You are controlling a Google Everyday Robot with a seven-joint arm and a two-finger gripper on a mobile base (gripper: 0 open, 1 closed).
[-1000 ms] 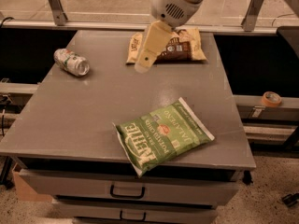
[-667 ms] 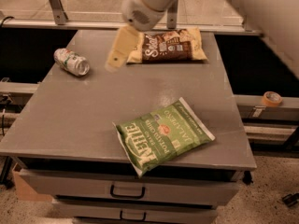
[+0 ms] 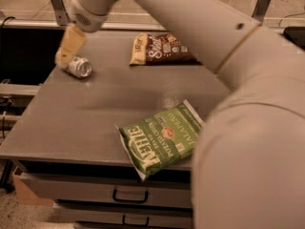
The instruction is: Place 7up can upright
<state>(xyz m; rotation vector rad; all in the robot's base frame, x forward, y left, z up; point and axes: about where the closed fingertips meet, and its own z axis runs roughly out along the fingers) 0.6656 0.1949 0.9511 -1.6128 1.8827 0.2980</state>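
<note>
The tool (image 3: 65,52) is now shifted left from the brown bag (image 3: 162,49) to the 7up can (image 3: 79,67). Its grip cannot be told. The can is laid sideways, silver end turned front-right.

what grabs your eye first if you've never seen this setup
The bulky off-white robot arm fills the right foreground, reaching far left where its tan pincer hangs at the small silver 7up can lying on its side. A bright green Kettle chip bag overhangs the near edge of the grey table.

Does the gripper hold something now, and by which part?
Cannot be told: the gripper is right at the 7up can, which lies on its side.
</note>
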